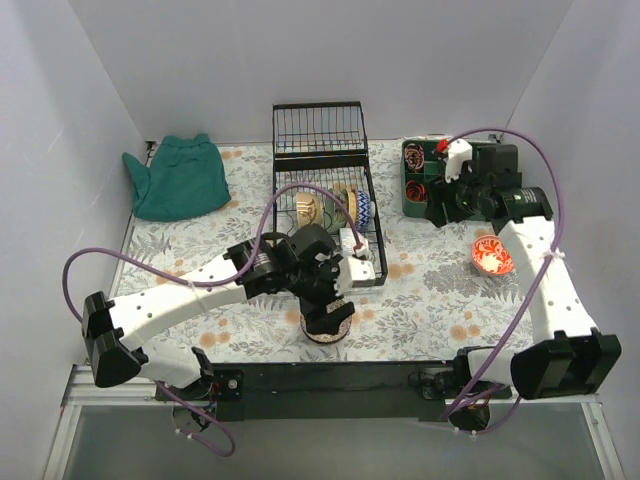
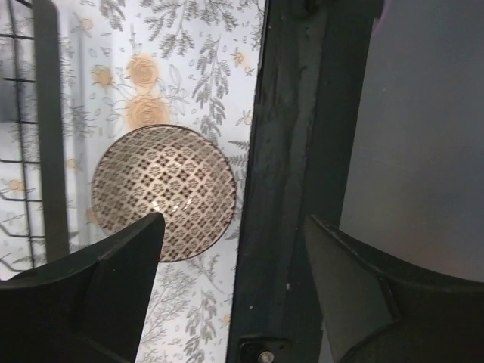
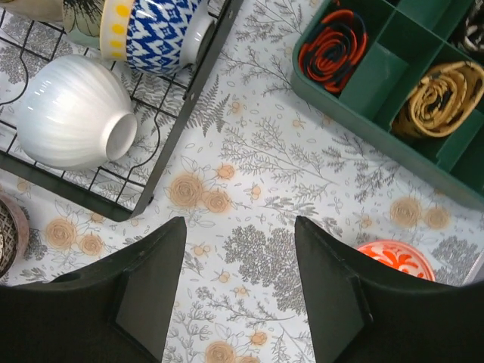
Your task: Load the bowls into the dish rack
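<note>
The black wire dish rack holds several bowls on edge, among them a white bowl, a blue-patterned bowl and a yellow-flowered one. A dark brown patterned bowl sits on the cloth in front of the rack, close to the table's front edge. My left gripper hangs open and empty above it, one finger over its rim. It half hides the bowl in the top view. A red-orange bowl sits at the right. My right gripper is open and empty over bare cloth between the rack and that bowl.
A green compartment tray with coiled items stands at the back right, close to my right wrist. A teal cloth lies at the back left. The black front edge of the table runs right beside the brown bowl. White walls enclose the table.
</note>
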Tool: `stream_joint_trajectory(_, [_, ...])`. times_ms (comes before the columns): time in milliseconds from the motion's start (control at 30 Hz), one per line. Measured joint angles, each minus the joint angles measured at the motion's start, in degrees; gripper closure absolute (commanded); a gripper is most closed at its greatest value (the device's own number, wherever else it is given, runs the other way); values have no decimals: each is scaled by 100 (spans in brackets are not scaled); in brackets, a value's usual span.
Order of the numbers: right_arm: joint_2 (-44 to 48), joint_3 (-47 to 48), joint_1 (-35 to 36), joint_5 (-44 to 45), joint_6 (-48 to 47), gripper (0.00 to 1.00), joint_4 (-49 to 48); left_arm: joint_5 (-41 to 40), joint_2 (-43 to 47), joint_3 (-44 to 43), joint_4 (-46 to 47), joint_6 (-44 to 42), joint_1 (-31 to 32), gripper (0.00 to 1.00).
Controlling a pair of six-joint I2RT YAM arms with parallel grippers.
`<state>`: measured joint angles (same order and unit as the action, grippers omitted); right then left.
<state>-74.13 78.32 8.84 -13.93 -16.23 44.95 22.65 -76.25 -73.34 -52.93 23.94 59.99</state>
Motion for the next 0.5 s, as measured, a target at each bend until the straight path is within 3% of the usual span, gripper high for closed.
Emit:
stream_joint_trajectory(100, [507, -455, -328, -79, 116, 32, -15, -111, -98, 195, 310, 533, 391, 33])
stream_joint_trajectory(233, [946, -949, -798, -238, 232, 32, -7, -234, -210, 651, 605, 1141, 820, 26])
stream_joint_trajectory(500, [1615, -1613, -1329, -472, 299, 32, 15, -1115, -1185, 752, 817, 1742, 968, 31])
